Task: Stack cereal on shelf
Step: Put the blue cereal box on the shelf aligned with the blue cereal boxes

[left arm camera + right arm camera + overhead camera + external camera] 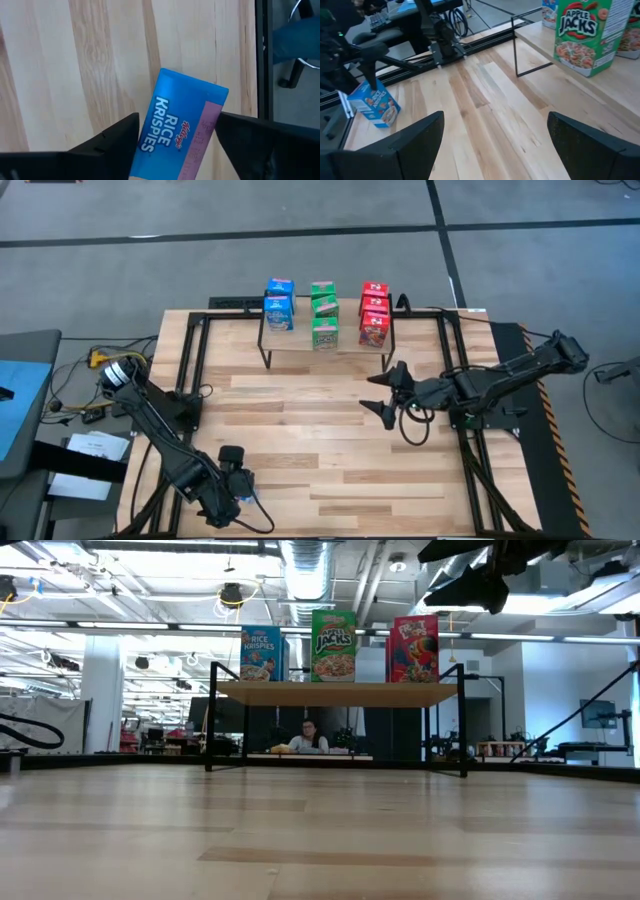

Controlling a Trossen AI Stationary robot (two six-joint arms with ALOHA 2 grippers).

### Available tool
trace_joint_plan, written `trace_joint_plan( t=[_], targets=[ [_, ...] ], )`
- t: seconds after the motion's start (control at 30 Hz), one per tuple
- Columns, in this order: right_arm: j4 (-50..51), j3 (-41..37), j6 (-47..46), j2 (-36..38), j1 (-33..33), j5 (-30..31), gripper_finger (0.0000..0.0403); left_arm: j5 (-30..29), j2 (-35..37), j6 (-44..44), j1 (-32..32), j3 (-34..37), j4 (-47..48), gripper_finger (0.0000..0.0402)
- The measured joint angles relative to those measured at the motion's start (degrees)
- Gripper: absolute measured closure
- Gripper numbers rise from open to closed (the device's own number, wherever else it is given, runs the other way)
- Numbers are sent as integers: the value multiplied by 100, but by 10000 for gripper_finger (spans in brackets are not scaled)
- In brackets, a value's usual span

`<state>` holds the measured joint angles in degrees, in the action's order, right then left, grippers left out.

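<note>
The left pincer (243, 483) sits low at the near left corner of the counter (330, 460). Its fingers (117, 137) flank a blue cereal box (180, 132) that lies tilted between them; whether they already pinch the box or only bracket it I cannot tell. On the shelf (300, 340) at the far edge stand blue boxes (279, 304), then green boxes (323, 315), then red boxes (374, 313), each colour in its own stack. The right pincer (385, 393) hangs above the counter in front of the shelf's right end, fingers (415, 137) spread wide apart and holding nothing.
</note>
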<state>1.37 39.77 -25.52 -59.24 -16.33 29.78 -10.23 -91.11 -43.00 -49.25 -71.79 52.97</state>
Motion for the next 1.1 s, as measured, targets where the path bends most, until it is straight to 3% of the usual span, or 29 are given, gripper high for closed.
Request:
trace_joint_plan(
  t=[0.3,0.63,1.1],
  targets=[
    [0,2,-2,0,-136,5,23,-5,0,31,16,0,-2,212],
    [0,2,-2,0,-136,11,23,-7,14,314,162,-63,42,224],
    [11,2,-7,-11,-134,18,23,-27,59,1998,1561,-1373,1242,224]
  ],
)
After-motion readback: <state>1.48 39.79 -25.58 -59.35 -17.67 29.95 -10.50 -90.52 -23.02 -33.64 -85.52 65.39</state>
